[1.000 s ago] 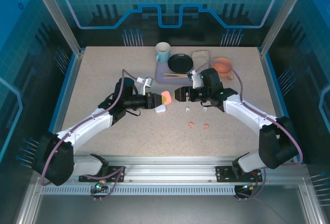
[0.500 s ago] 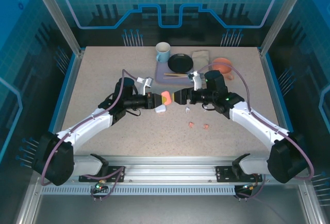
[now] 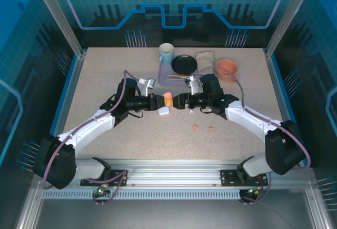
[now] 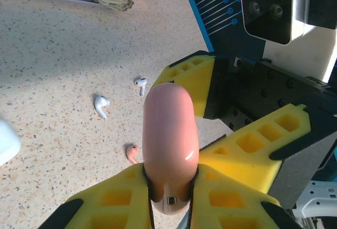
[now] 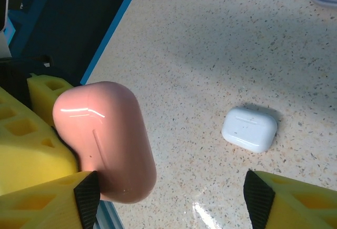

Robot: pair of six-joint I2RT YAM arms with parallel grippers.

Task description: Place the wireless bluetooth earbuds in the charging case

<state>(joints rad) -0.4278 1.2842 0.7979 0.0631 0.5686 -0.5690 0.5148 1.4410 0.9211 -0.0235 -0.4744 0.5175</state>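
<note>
Table, pink case, white case, four earbuds

left gripper: frame centre, pointing right, clamped on pink case
right gripper: facing it, fingers spread wide

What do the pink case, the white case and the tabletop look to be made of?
The pink case looks like smooth, glossy hard plastic, with sharp light streaks on it. The white case is probably plastic too, with a softer sheen. The tabletop is speckled and stone-like, possibly laminate.
</note>
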